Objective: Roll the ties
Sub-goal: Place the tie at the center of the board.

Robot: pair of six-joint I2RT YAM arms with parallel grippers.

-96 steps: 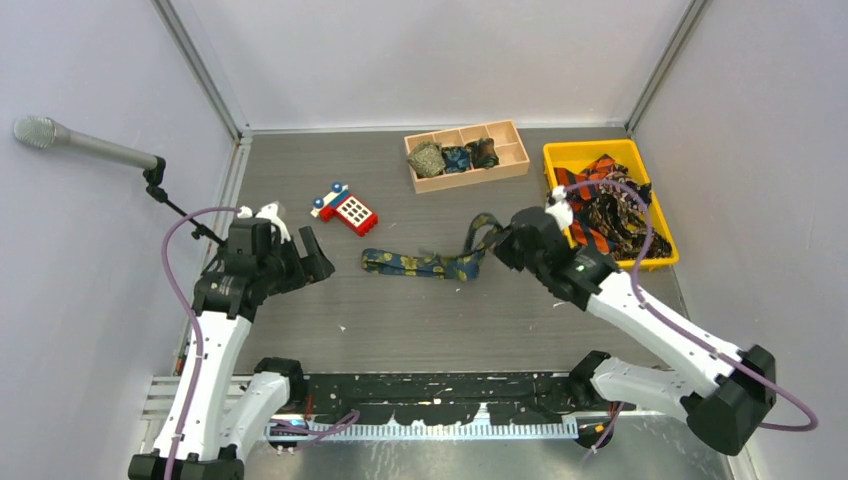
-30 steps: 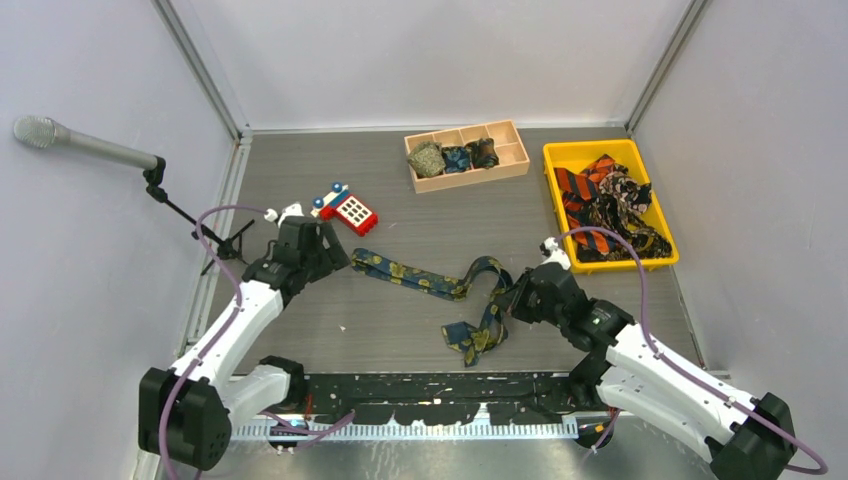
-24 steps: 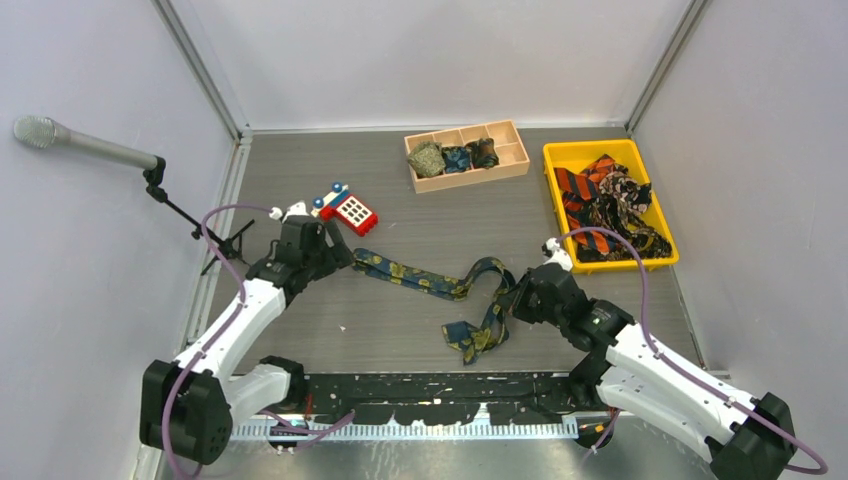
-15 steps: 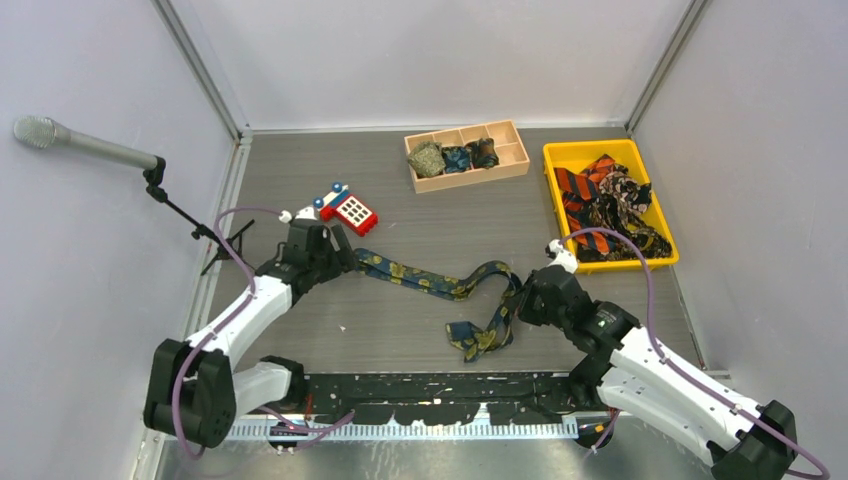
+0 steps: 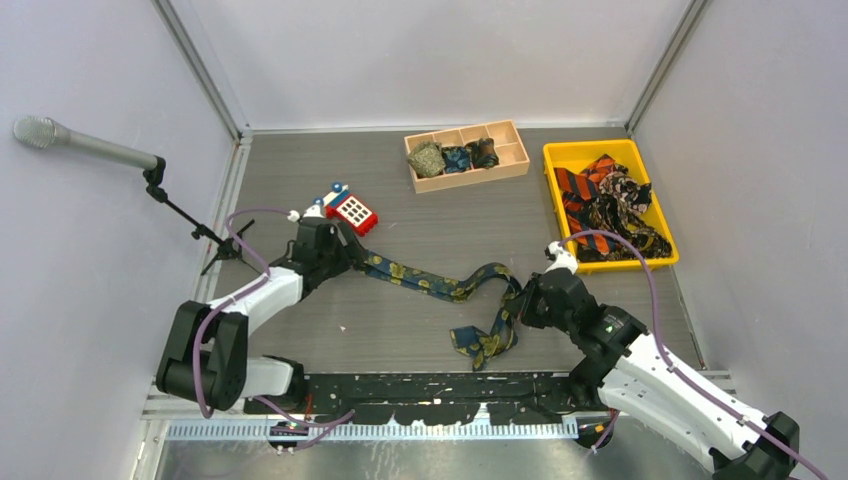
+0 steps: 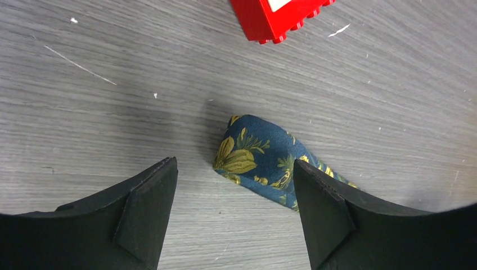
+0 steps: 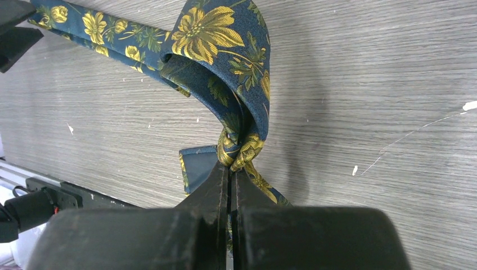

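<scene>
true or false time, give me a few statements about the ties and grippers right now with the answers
The right gripper is shut on the navy tie. True.
The left gripper clamps the tie's end. False: its jaws stand open, with the end seen between them.
The wooden box holds three rolled ties. True.
The yellow tray is empty. False: unrolled ties are heaped in it.

Across the middle of the surface (image 5: 420, 335), one tie (image 5: 430, 284), its left end between the fingers of the left gripper (image 5: 343, 251), its right part looped and pinched in the right gripper (image 5: 520, 306). Just behind the left end, a toy phone (image 5: 350, 210). At the back, a divided tray (image 5: 516, 160) with coiled ties (image 5: 428, 158) inside; right of it, a bin (image 5: 558, 153) of loose ties (image 5: 605, 210).
</scene>
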